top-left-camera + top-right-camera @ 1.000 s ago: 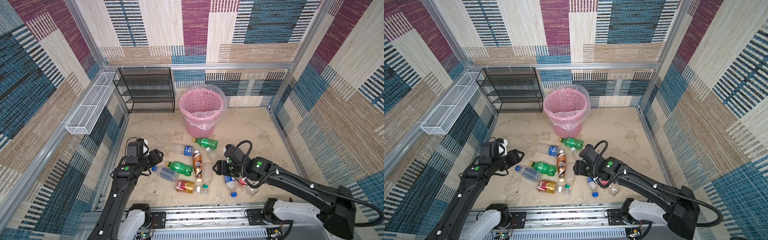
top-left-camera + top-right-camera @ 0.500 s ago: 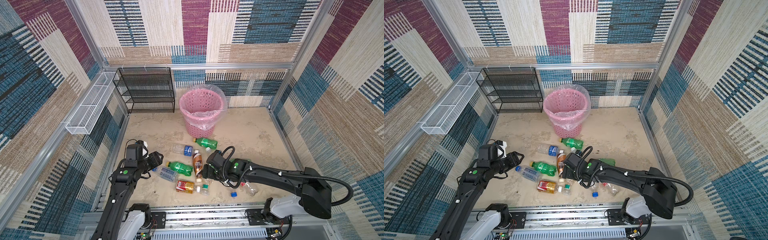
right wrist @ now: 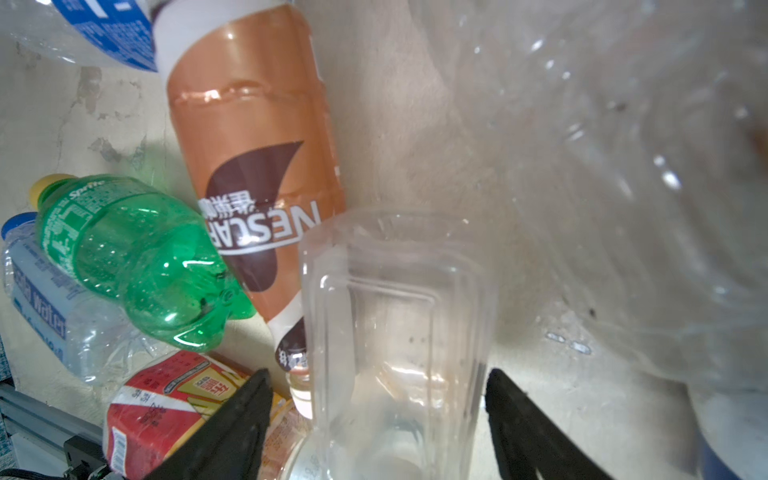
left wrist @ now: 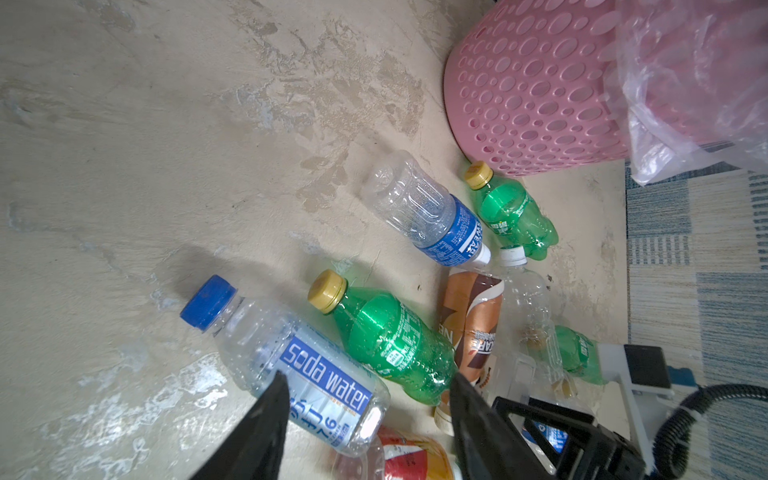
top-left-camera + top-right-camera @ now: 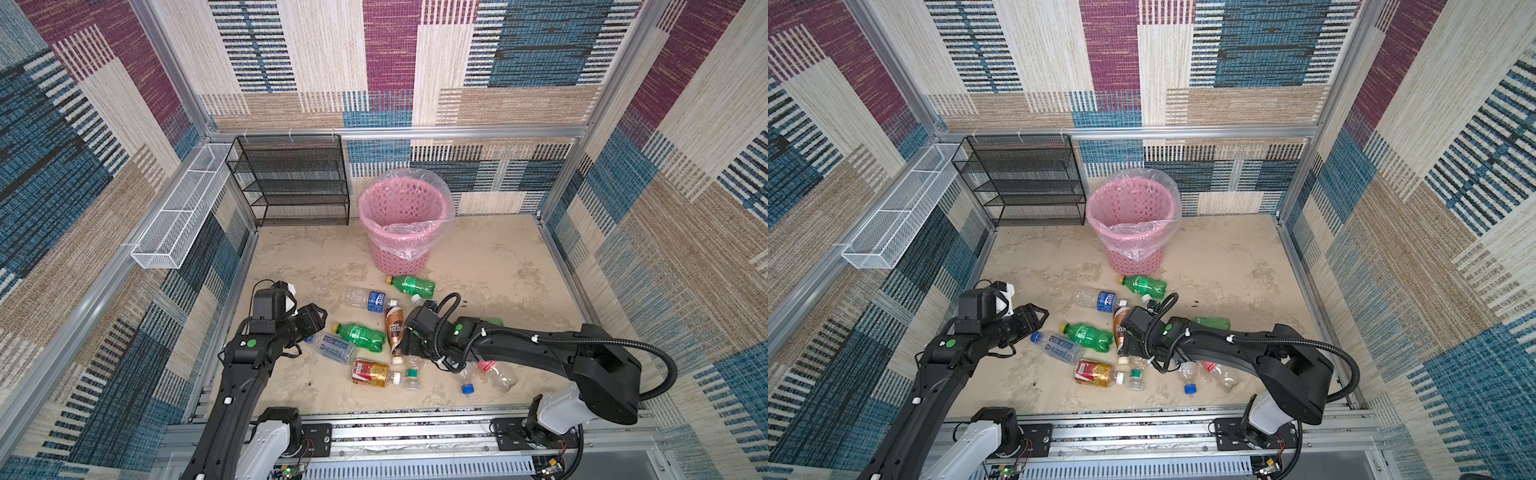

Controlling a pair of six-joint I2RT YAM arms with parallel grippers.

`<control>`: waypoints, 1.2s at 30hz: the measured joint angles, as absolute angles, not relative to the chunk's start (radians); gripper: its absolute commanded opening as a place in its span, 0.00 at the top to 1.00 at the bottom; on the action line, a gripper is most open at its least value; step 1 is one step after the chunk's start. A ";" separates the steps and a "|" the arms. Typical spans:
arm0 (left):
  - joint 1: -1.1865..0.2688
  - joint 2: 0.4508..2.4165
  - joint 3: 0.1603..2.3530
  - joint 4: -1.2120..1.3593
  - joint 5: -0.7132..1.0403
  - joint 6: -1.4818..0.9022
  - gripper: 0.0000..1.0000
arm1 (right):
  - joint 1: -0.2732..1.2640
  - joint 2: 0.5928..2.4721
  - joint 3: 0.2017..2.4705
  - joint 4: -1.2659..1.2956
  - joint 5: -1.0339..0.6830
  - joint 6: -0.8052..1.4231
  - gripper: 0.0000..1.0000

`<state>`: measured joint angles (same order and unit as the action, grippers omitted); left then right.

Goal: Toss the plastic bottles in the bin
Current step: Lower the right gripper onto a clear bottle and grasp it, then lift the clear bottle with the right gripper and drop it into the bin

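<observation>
The bin (image 5: 401, 257) stands upright at the back of the table (image 5: 498, 266), lined with a clear bag, just right of the black rack (image 5: 291, 187) in both top views. The bottles (image 5: 368, 298) lie scattered on the table in front of it, between the two arms. One green bottle (image 5: 411, 286) lies just by the bin's foot. The coffee bottle (image 5: 394, 328) lies in the middle of the heap with a second green bottle (image 5: 359, 336) against its side. The soda bottle (image 5: 336, 348) lies beside that, its blue cap toward the left arm. The red-gold bottle (image 5: 370, 372) lies near the front rail. The left claw (image 4: 368, 376) hangs just above the soda bottle, jaws partly apart and holding nothing. The right claw (image 3: 378, 376) is low in the heap, its jaws open on either side of a clear bottle (image 3: 395, 316) that lies by the coffee bottle's neck. One finger shows a gap to the bottle and the other is right at its wall, so the claw has not closed on it. A blue-capped bottle (image 5: 465, 379) and a red-label bottle (image 5: 496, 372) lie by the right forearm.
</observation>
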<state>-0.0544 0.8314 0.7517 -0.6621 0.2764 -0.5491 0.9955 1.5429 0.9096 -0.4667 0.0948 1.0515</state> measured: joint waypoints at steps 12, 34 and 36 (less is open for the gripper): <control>-0.054 0.834 0.768 -0.662 0.292 -0.550 0.37 | 0.995 1.548 0.893 -0.461 0.097 1.029 0.43; -0.055 0.857 0.768 -0.649 0.308 -0.569 0.37 | 0.983 1.145 0.873 -0.421 0.150 0.888 0.55; -0.055 0.858 0.773 -0.650 0.315 -0.569 0.37 | 0.926 1.144 0.987 -0.412 0.169 0.820 0.55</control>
<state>-0.0551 0.8577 0.7734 -0.6502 0.3149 -0.5694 0.9260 1.1442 0.9867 -0.4122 0.1688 0.8196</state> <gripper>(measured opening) 0.630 0.538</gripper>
